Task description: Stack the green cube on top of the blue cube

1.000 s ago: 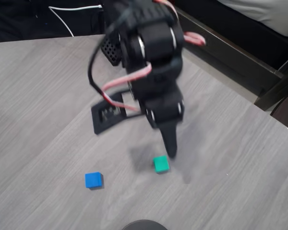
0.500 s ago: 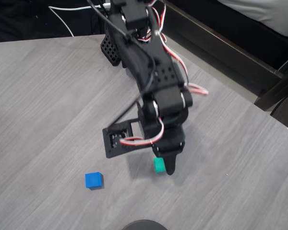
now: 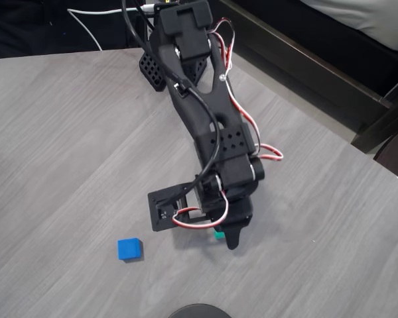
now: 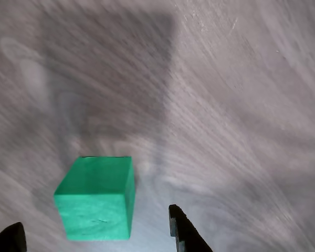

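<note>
The green cube [image 4: 97, 197] sits on the grey wood table [image 4: 226, 105] in the wrist view, between my two dark fingertips. My gripper [image 4: 96, 233] is open, one fingertip [image 4: 181, 227] to the cube's right and the other at the lower left corner, neither touching it. In the overhead view my gripper [image 3: 224, 237] hangs low over the green cube [image 3: 219, 234], which shows as a small sliver under the black arm. The blue cube [image 3: 129, 249] rests alone to the left, well apart from the gripper.
The arm's base [image 3: 160, 66] stands at the table's far edge beside a white cable [image 3: 96, 14]. A dark furniture rail [image 3: 305, 63] runs along the right. A dark round object [image 3: 199, 310] pokes in at the bottom edge.
The arm has reached forward and down. The gripper dropped over the green cube and now covers most of it in the overhead view. Both cubes stayed put.
</note>
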